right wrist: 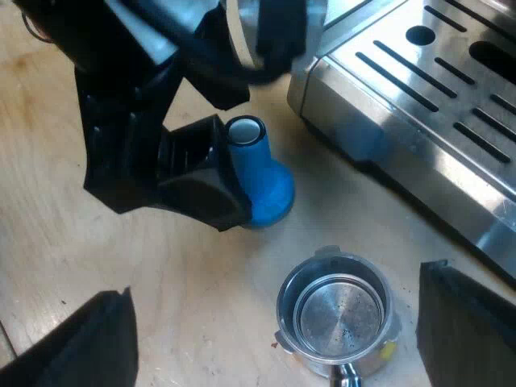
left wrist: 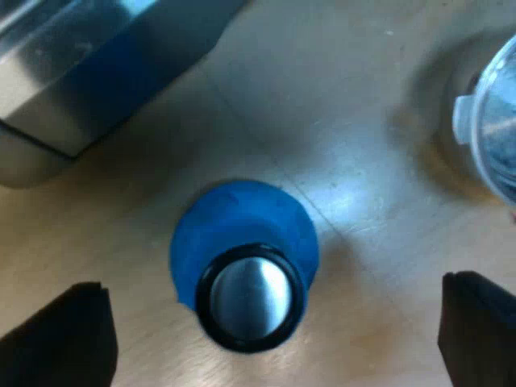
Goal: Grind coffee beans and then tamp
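My left gripper (left wrist: 270, 286) is nearest, its two black fingers (left wrist: 60, 339) set wide apart and gripping nothing. The blue tamper (left wrist: 242, 234) stands upright on the wooden table (left wrist: 347, 97) between them, its black-ringed metal top facing the camera and clear of both fingers. Taking the tamper as the centre of the dial, the fingers sit at about eight and four o'clock. The espresso machine (left wrist: 72, 72) shows a steel corner at ten o'clock. A round metal vessel (left wrist: 496, 121), too cut off to name, is at two o'clock, well apart.

In the right wrist view, my right gripper (right wrist: 274, 314) is closest, its fingers (right wrist: 85, 343) also spread wide and empty. The metal holder (right wrist: 334, 314) lies on the table between them, touching neither; its basket is open upward and looks empty. From the holder, the tamper (right wrist: 262, 181) stands at eleven o'clock, with the left gripper (right wrist: 185, 177) beside it, one finger just next to its neck. The machine's slotted drip tray (right wrist: 419, 89) is at one o'clock, near the holder.
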You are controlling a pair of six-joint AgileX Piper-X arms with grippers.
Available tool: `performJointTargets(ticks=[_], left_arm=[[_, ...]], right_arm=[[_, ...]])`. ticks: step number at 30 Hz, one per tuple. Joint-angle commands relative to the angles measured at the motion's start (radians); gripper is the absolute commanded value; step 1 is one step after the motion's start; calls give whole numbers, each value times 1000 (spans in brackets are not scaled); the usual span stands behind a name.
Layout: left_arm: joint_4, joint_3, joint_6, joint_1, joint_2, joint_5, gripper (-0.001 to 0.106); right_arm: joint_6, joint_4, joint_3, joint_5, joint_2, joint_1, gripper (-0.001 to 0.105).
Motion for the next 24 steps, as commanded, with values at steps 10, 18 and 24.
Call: performJointTargets(ticks=[10,18,24], left_arm=[[-44,0,-1,2,79,-6,82],[-60,0,-1,2,84,-2,82],[-68,0,-1,2,88,-2,82]], right_arm=[[-6,-14,-2,1,-3,2,72],[39,-14,-2,1,-3,2,72],[39,-14,-2,1,-3,2,72]])
